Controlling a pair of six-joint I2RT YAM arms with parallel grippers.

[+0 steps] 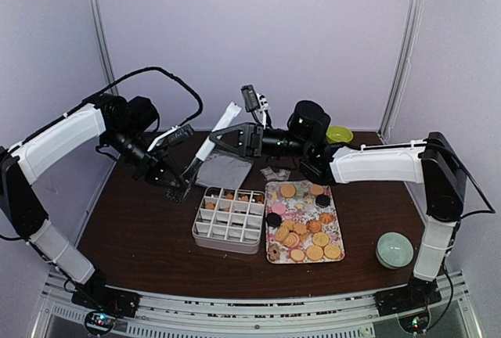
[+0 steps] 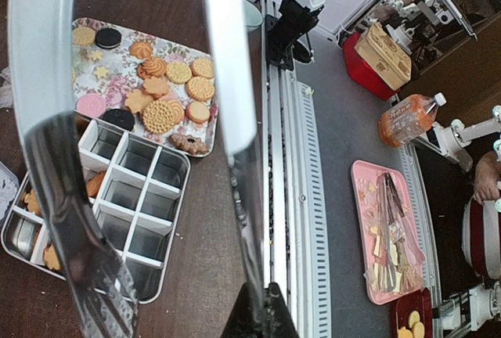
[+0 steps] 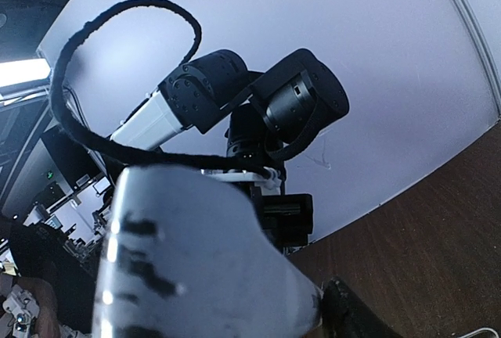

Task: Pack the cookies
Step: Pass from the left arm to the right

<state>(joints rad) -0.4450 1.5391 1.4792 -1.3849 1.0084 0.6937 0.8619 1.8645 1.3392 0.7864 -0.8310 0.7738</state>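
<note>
The cookies (image 1: 301, 232) lie on a floral tray (image 1: 342, 246), golden with a few pink and dark ones; they show again in the left wrist view (image 2: 164, 115). A few more sit in the back row (image 1: 229, 195) of a white divided box (image 1: 228, 224). Metal tongs (image 1: 213, 138) slant above the table behind the box. My left gripper (image 1: 178, 185) is shut on the tip of one tong arm (image 2: 262, 275); the other arm's slotted head (image 2: 98, 283) hangs free over the box (image 2: 133, 197). My right gripper (image 1: 219, 138) is part open around the tongs' upper part (image 3: 196, 260).
A grey flat sheet (image 1: 223, 171) and a clear wrapper (image 1: 275, 173) lie behind the box. A green bowl (image 1: 339, 134) sits at the back right, a pale round bowl (image 1: 394, 249) at the front right. The table's metal rail (image 2: 286, 197) runs near the box.
</note>
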